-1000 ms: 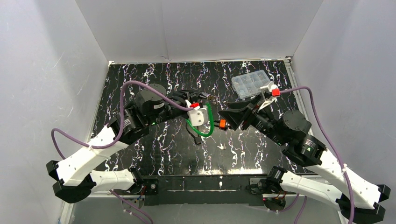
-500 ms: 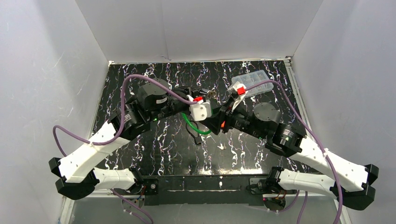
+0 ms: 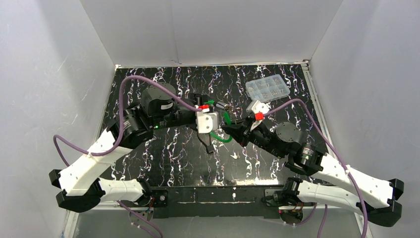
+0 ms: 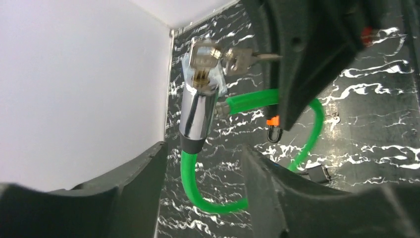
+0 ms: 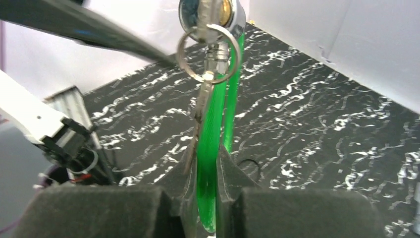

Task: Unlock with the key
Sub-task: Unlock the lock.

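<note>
The lock is a chrome cylinder [image 4: 198, 106] on a green cable [image 4: 198, 186] looped back to its side. The key [image 4: 203, 59] sits in the cylinder's top end, and a ring [image 5: 205, 54] carries a second key [image 5: 202, 106] hanging loose. My left gripper [image 4: 203, 148] is open, its fingers either side of the cable just below the cylinder without touching it. My right gripper [image 5: 207, 153] is shut on the green cable [image 5: 208, 193] below the cylinder [image 5: 213, 12]. From above, both grippers meet mid-table, left [image 3: 214, 106] and right [image 3: 229, 130], over the cable [image 3: 222, 139].
A clear plastic compartment box [image 3: 267, 89] lies at the back right of the black marbled table [image 3: 163, 153]. A small black piece [image 3: 209, 147] rests near the cable loop. White walls close in three sides.
My left gripper has opened and let go of the lock. My right arm has swung left toward the middle and shut on the green cable.
</note>
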Controlling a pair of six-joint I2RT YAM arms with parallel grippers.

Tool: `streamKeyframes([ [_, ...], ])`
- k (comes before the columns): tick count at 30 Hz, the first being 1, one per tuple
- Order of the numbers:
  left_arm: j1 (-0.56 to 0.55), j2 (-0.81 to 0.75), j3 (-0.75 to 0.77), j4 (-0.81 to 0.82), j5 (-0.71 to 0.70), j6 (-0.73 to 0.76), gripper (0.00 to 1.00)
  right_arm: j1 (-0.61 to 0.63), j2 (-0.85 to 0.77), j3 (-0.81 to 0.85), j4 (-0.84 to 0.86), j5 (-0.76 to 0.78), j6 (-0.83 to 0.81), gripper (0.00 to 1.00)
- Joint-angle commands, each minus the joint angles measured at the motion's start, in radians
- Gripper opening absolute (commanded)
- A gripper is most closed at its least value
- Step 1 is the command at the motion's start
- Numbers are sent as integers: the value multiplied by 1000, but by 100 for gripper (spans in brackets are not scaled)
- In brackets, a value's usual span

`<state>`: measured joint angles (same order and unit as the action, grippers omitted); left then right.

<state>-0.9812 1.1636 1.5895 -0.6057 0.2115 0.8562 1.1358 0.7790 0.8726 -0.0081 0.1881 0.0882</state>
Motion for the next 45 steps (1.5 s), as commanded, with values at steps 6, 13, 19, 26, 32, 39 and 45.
streamKeyframes([
  [6, 82, -14, 124, -173, 266, -138, 80, -13, -78, -3, 66, -108, -209, 1],
  [13, 304, 97, 190, -223, 639, -248, 81, -13, -90, 40, 36, -230, -206, 1],
  [19, 319, 184, 300, -278, 887, -281, 81, -13, -77, 69, 27, -292, -178, 1],
  [26, 308, 219, 347, -416, 987, -253, 76, -14, -62, 79, 82, -306, -161, 1],
  [32, 268, 178, 302, -342, 913, -309, 63, -14, -31, 70, 161, -296, -138, 1],
  [39, 259, 138, 228, -250, 832, -342, 46, -14, 0, 67, 230, -290, -111, 1],
  [45, 260, 129, 207, -237, 813, -334, 26, -14, 19, 61, 283, -271, -85, 1],
])
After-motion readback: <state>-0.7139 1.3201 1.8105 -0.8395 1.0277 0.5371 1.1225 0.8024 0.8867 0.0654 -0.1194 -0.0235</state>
